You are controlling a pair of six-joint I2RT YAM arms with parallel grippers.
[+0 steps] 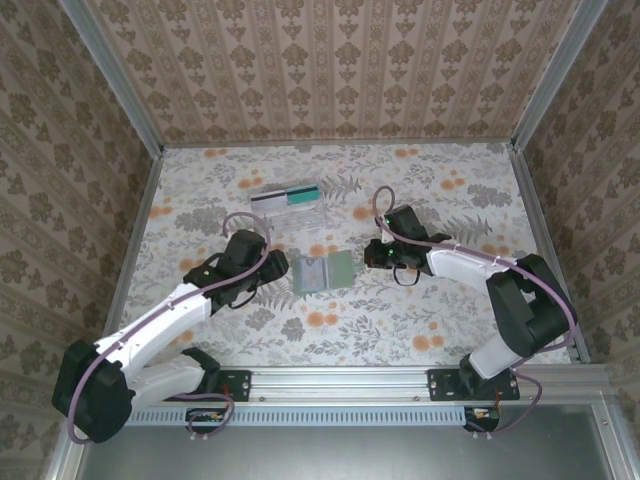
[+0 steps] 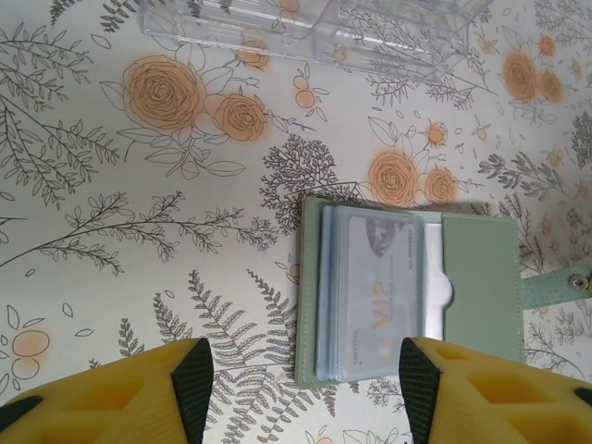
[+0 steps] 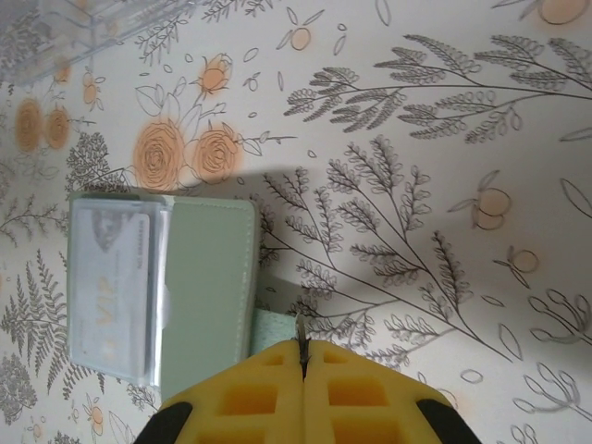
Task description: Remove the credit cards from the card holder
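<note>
Left wrist view shows you the card holder lying open on the flowery surface, with a card in its clear pocket. Your left pincer is spread apart at the holder's near edge. Your right pincer is squeezed together beside the holder's green flap.

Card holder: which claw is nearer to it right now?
Right, it seems. The right claw, shut, has its tips at the strap tab of the card holder, touching or nearly. The left claw is open on the holder's opposite side, hovering short of it.
</note>
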